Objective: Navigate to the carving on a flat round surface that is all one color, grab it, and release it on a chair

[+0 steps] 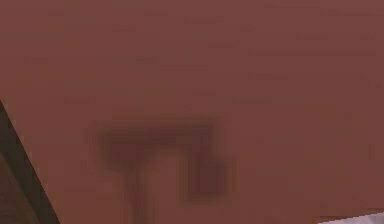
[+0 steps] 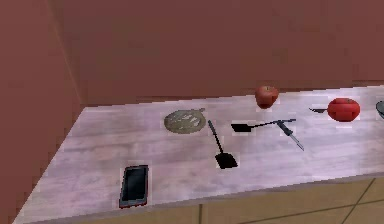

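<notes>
Forward view faces a wall (image 1: 200,60) hard by the counter (image 2: 100,150): driving ahead could bump it. On the counter, the round plate (image 2: 185,121) might mislead the search. Jaws' state: cannot tell.

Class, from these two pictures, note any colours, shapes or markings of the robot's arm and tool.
Their look cannot be told here. The arm side view's lower half has a pale countertop, a dark phone and a black spatula.

A pale counter (image 2: 90,150) carries a dark phone (image 2: 134,185), a black spatula (image 2: 225,159), a red apple (image 2: 266,95) and another red fruit (image 2: 343,108).
</notes>
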You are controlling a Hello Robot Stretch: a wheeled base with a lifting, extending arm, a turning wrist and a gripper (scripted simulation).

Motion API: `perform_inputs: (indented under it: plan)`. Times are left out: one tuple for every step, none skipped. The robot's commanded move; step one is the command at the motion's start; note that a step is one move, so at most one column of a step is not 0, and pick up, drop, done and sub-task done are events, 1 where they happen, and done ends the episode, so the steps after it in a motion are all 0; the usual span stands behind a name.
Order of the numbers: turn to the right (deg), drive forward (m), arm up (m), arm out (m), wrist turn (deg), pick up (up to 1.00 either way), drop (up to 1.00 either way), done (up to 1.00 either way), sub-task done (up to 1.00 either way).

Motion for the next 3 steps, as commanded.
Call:
perform_inputs:
  plan:
    - [0.0,0.0,0.5,0.0,0.0,0.0,0.0,0.0,0.0]
    - [0.0,0.0,0.38,0.0,0.0,0.0,0.0,0.0,0.0]
    - [0.0,0.0,0.0,0.38,0.0,0.0,0.0,0.0,0.0]
